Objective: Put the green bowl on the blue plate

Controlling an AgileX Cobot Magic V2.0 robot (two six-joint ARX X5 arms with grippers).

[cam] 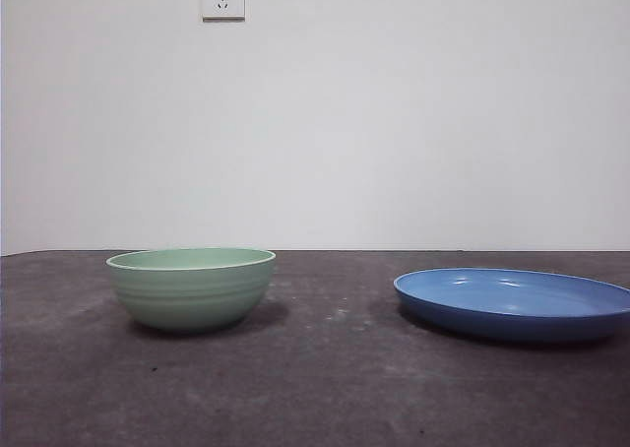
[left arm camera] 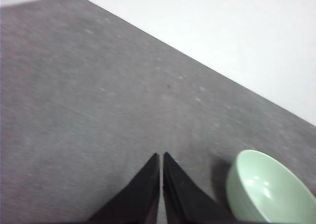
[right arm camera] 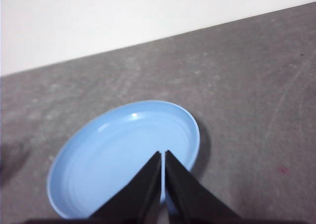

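green bowl [cam: 190, 287] and blue plate [cam: 514, 303] well apart — both hands [left arm camera: 161, 156] [right arm camera: 163, 154] pressed together.

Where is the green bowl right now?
In the front view the green bowl stands on the table's left side, apart from the blue plate on the right; no claw touches it.

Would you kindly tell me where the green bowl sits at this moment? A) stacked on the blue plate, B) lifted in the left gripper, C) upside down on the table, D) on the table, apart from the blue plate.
D: in the front view the green bowl stands upright on the table with a bare gap between it and the blue plate, and no gripper touches it.
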